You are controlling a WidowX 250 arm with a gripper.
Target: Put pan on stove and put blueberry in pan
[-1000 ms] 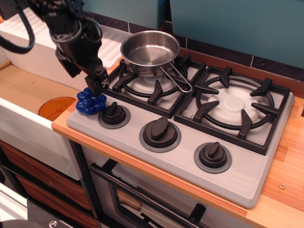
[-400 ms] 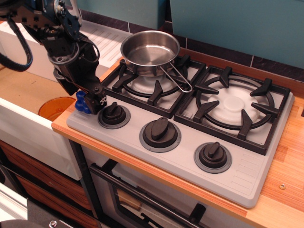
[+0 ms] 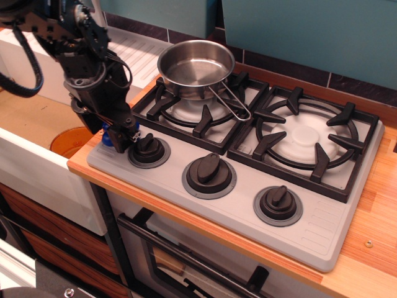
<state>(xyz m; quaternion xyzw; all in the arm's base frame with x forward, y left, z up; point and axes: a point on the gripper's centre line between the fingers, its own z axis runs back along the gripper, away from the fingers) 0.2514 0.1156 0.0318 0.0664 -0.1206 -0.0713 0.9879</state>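
Observation:
The steel pan sits on the back of the left burner grate of the grey stove, with its wire handle pointing to the front right. My gripper is down at the stove's front-left corner, right over the blueberry. Only a few blue balls show beside the black fingers. The gripper body hides the jaws, so I cannot tell if they are closed on the cluster. It stands just left of the left knob.
A white sink with an orange disc in it lies left of the stove, below the arm. The middle knob and right knob line the stove front. The right burner is bare. A teal wall stands behind.
The gripper has come down from above the blueberry onto it and now covers most of the cluster. The pan has not moved.

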